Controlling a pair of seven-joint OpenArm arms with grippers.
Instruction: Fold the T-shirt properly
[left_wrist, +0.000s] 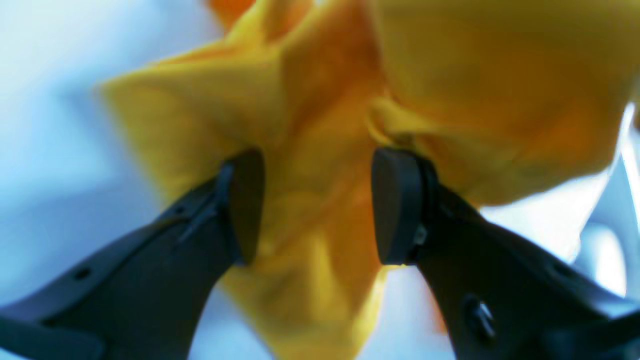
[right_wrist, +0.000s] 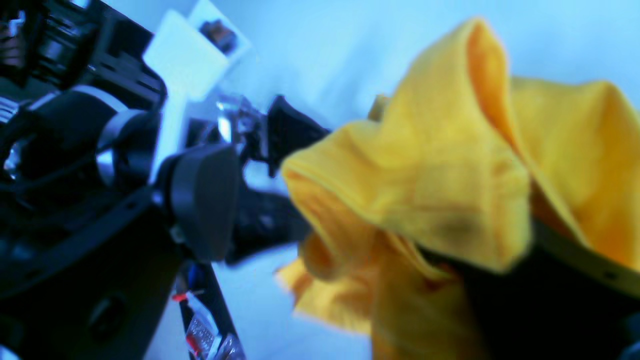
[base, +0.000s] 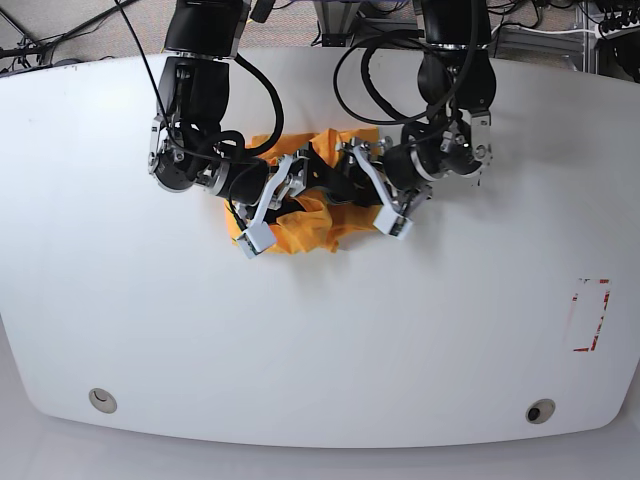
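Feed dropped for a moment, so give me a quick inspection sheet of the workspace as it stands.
Surface: white table, bare around the cloth.
Job's things: T-shirt bunched in a heap, not folded.
Clutter: red-marked patch near one table edge.
Grippers: left gripper jaws apart, cloth between them; right gripper open, cloth draped over one finger.
Cables: black cables looped along both arms.
Surroundings: more cables on the floor behind.

The table (base: 320, 350) lies bare and wide in front of and to both sides of the arms; a red-marked slip (base: 589, 315) near its right edge is the only small thing out there. Toward the back the bunched T-shirt (base: 310, 230) fills the gap between the left gripper (base: 378, 185) and right gripper (base: 275, 205); both arms crowd it, and cloth bulges between the left jaws.
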